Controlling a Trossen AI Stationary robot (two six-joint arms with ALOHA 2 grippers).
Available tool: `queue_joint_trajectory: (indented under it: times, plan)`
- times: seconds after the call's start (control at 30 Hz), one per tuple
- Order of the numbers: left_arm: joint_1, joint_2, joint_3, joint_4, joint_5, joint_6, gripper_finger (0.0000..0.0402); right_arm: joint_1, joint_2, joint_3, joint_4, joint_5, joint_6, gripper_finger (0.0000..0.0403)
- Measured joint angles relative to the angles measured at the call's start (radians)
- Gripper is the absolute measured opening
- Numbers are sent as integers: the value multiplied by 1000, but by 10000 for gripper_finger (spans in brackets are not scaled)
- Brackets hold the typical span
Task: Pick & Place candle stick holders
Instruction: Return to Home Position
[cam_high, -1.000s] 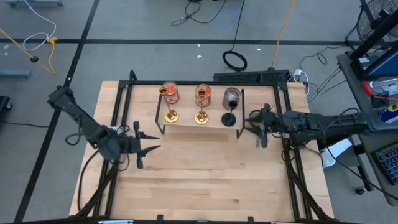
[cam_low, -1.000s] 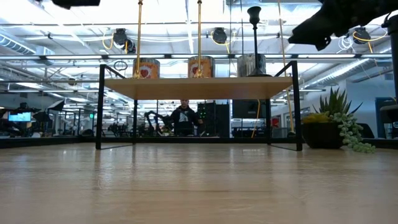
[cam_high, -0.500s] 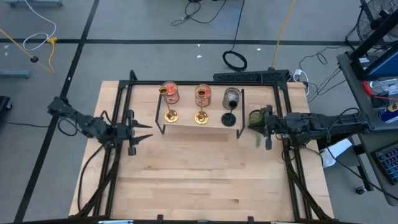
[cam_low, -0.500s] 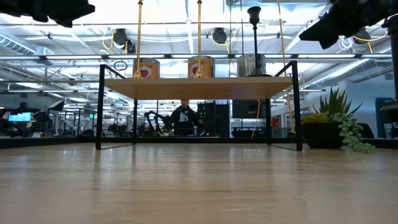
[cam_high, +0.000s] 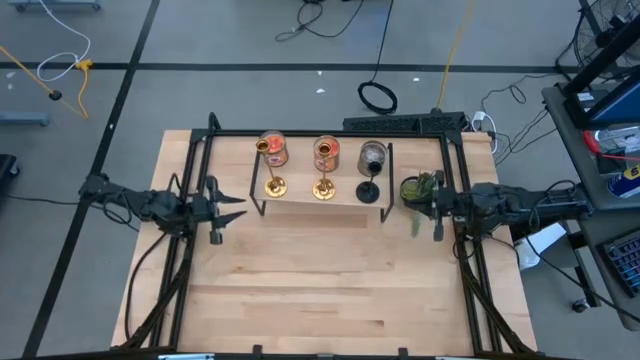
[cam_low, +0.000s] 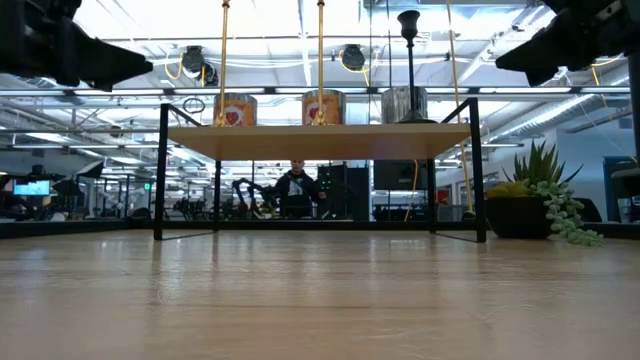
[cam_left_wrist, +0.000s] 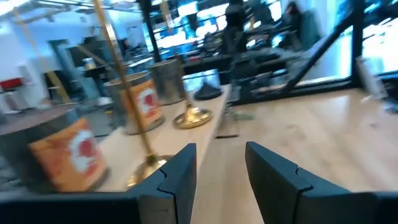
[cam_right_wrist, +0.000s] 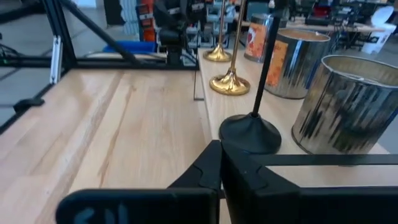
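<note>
Black left jaws stand apart with nothing between them; the right jaws are pressed shut, also empty. The left arm (cam_high: 150, 203) lies level across the table's (cam_high: 320, 290) left edge, its jaws aimed at the left end of the shelf (cam_high: 310, 208). A second ago it reached diagonally well over the table; it has since drawn back and straightened. The right arm (cam_high: 500, 203) is still at the shelf's right end, and its jaws now sit just beside the plant (cam_high: 415, 188).

All three holders stand upright in a row along the front of the shelf. The two gold holders (cam_high: 275, 186) are to the left and the black holder (cam_high: 368, 192) to the right, each with a jar (cam_high: 327, 152) close behind it. None has shifted while the left arm withdrew, and the black holder's base sits flat on the board in the right wrist view.

With nothing in either arm's jaws and no holder left on the table, the placing looks finished. What remains is probably only the retreat to rest. The one risk I see is the right arm brushing the plant as it folds back.
</note>
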Motion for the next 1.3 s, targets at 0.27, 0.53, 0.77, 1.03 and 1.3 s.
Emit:
queue_joint_trajectory:
  times: [0.27,0.53,0.77,1.03,1.3]
  plan:
    - [10,-15,-7,-21,113,-101,140,0,-74,-130,116,0,-5,4]
    - [11,-14,-7,-82,88,-52,82,0,-88,-208,192,-1,-24,3]
    - [11,-21,-7,-97,-26,-13,34,0,-152,-242,211,-1,-54,3]
    - [11,-70,-8,-156,-14,-41,4,0,-279,-278,200,0,-90,4]
    - [10,-94,-7,-216,-13,-111,31,0,-299,-336,224,-1,-87,4]
